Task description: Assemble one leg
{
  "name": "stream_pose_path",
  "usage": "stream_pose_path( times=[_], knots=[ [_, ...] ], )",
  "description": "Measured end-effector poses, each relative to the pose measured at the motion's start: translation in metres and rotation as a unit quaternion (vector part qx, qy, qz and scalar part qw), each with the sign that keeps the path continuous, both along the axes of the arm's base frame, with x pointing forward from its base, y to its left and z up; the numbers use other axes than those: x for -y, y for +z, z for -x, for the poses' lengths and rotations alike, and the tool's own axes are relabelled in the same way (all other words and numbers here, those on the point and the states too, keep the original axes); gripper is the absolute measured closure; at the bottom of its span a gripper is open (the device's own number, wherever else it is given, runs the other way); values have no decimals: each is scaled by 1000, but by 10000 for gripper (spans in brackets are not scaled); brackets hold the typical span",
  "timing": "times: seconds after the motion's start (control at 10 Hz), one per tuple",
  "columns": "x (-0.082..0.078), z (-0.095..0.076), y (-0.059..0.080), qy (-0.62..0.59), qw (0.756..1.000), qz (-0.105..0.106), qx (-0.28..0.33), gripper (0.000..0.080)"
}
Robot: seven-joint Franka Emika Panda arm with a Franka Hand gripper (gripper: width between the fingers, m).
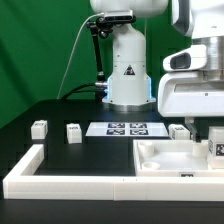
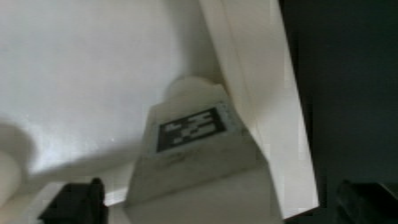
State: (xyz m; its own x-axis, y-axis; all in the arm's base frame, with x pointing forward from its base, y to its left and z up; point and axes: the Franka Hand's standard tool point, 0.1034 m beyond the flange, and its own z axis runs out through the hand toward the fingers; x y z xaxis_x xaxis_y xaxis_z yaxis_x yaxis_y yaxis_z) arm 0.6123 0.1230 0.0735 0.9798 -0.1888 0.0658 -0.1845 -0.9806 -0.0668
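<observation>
A leg, a stubby white block with a black-and-white tag, stands on the big white tray-like part close to its raised rim. In the exterior view this leg is at the far right, on the tray-like part. My gripper is open, one dark finger on each side of the leg, with a gap to it on both sides. In the exterior view the gripper hangs just above the leg. Three more legs stand on the table: two on the exterior view's left and one behind the tray-like part.
The marker board lies in front of the robot base. The long white L-shaped border wall runs along the front and up the exterior view's left side. A green backdrop stands behind the table.
</observation>
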Motion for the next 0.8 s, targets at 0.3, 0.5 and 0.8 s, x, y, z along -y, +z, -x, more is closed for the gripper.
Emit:
stream_pose_path(
  times=[0.3,0.5,0.8],
  knots=[
    [0,-5,2,86,996,18,22,150],
    [0,-5,2,85,996,17,21,161],
    [1,-5,2,84,996,18,21,510]
  ],
)
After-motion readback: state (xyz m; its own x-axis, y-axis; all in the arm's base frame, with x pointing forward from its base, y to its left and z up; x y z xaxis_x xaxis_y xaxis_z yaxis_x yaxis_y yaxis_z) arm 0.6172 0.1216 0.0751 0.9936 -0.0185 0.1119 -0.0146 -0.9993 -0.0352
